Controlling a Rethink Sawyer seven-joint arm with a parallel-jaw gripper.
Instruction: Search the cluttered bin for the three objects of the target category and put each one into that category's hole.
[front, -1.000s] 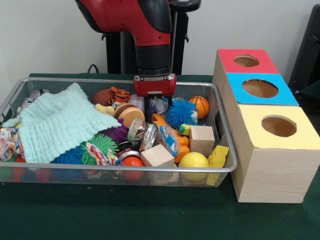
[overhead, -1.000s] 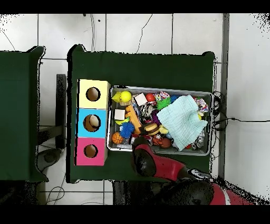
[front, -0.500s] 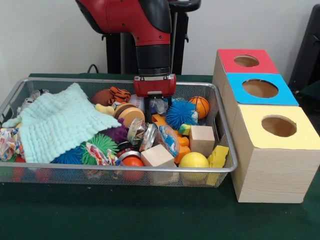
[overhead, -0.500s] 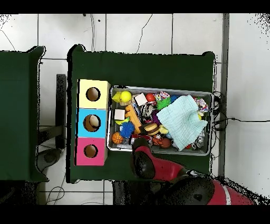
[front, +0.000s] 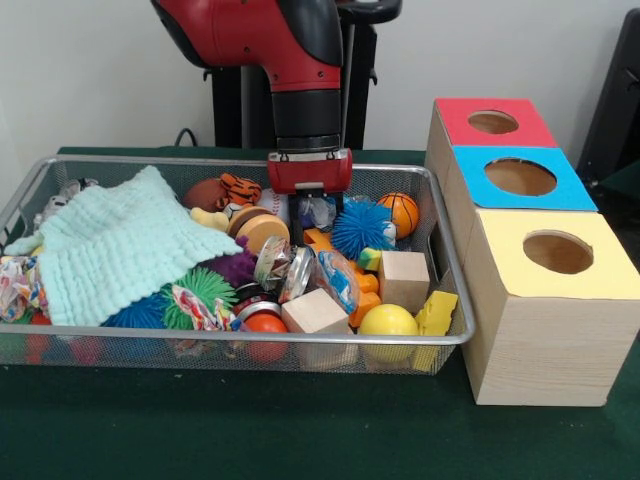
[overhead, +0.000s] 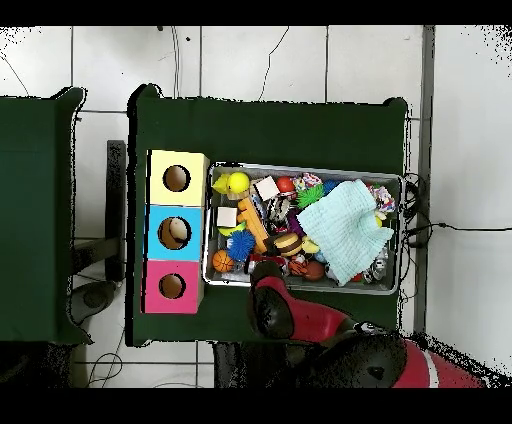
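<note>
Nearest the camera across the table, along the front wall of the wire mesh bin, lie a smooth yellow ball, a pale wooden cube, a yellow foam block propped in the corner and an orange ball. A mint-green knitted cloth covers the end of the bin away from the boxes, so whatever is under it cannot be seen. Mid-bin sit a second wooden cube, a blue spiky rubber ball and a green spiky ball. At the far wall a small orange basketball rests near the corner.

The gripper hangs low over the far-middle of the bin, just above the clutter; its fingers reach down among the toys, wide apart, and I cannot tell whether they hold anything.

Beside the bin stand three wooden boxes with round holes: yellow-topped box nearest, blue-topped box next, red-topped box farthest. From overhead, something pale seems to lie inside the blue hole, suggesting one item may already be sorted; the target category is not evident, so most of the work looks left.

Room is tight: the toys pack together and the bin's rim runs just beside the boxes, while open air above the boxes leaves a free path.
</note>
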